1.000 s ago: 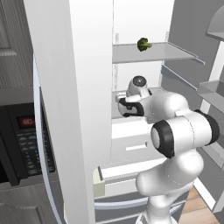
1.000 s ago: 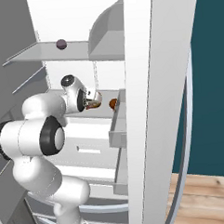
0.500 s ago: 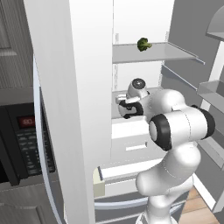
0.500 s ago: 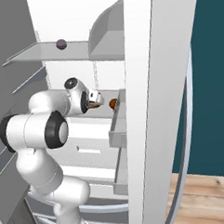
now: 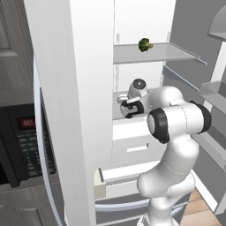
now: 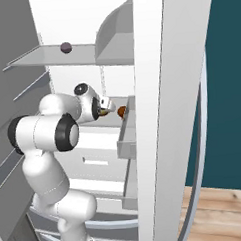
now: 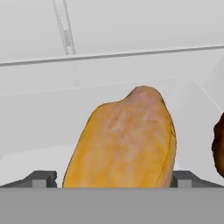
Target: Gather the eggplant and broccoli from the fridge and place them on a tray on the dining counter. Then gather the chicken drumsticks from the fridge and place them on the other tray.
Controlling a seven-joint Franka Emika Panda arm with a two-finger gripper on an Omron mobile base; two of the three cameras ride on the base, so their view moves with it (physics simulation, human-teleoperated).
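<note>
A golden chicken drumstick (image 7: 124, 140) lies on a white fridge shelf (image 7: 39, 127), right in front of the hand. My gripper (image 7: 114, 179) is open, one fingertip (image 7: 41, 178) on each side of the drumstick's near end. A darker brown drumstick (image 7: 218, 144) shows at the right edge, and it also shows as a brown drumstick (image 6: 121, 111) beside the gripper (image 6: 106, 106) in the right base view. The broccoli (image 5: 145, 44) sits on the upper glass shelf (image 5: 167, 52). A purple eggplant (image 6: 65, 47) rests on that same upper shelf. My gripper (image 5: 126, 108) reaches in at the middle shelf.
The open fridge door (image 5: 70, 110) stands close on the left and the other door (image 6: 157, 120) on the right, with its door bin (image 6: 126, 142). White drawers (image 5: 132, 141) sit below the hand. A microwave (image 5: 22, 145) is at far left.
The arm's elbow has swung slightly and the hand has edged a little deeper into the fridge toward the drumsticks. The jaws have stayed open.
</note>
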